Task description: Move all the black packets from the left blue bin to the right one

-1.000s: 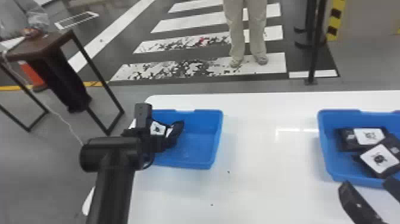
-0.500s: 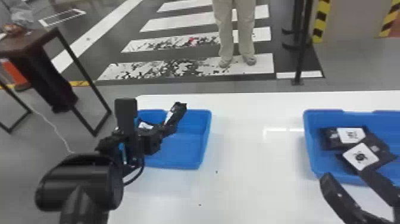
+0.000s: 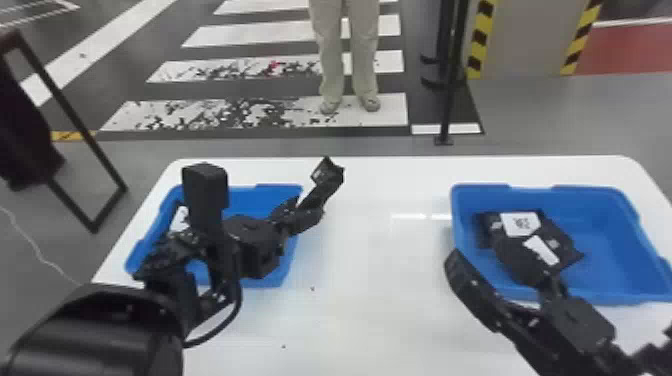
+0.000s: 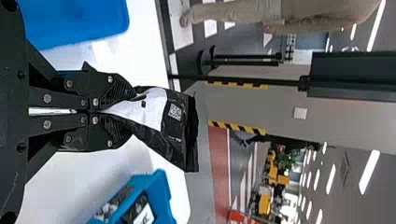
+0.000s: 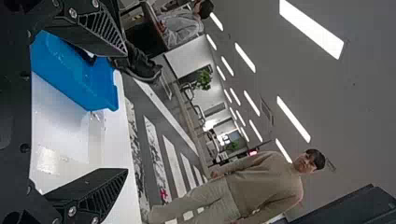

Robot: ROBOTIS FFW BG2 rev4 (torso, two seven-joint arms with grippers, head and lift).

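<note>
clearly, the job is only partly done: the left gripper (image 4: 122,110) is closed on a black packet (image 4: 180,134), held out in front of its fingertips and above the table just right of the left bin (image 3: 255,197). what looks like another packet (image 3: 179,220) lies in that bin, behind the hand. well off to its right, the right bin (image 3: 605,250) has at least two packets (image 3: 520,224), just beyond the wide-spread, empty right gripper (image 5: 127,111). both held and binned ones seem left to move.

The left bin (image 3: 250,197) at eight o'clock was blue, the packets (image 3: 520,223) at three black-and-white, the wall edging (image 3: 478,42) striped yellow-black.
</note>
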